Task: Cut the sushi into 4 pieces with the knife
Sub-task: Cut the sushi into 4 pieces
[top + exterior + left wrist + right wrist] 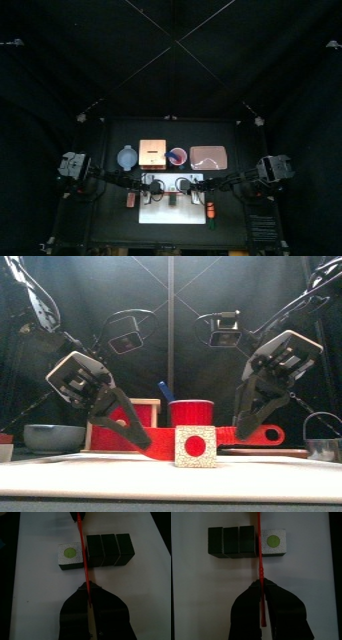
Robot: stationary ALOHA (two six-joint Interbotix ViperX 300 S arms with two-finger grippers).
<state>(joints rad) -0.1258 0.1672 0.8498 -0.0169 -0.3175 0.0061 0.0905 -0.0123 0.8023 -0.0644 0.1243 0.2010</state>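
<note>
Over the white cutting board [40, 577], my left gripper [88, 588] is clamped fully closed on 1 end of the red knife [83, 557], and my right gripper [261, 584] is clamped fully closed on the other end. Below the blade, 1 cut sushi piece [69, 556] lies just beside 3 joined blocks [110, 549], with the knife running along the narrow gap between them. By my reading, 2 cuts remain. For the next, I'd move both arms together onto a seam, keep the blade level, and press straight down evenly so the blocks don't skid.
</note>
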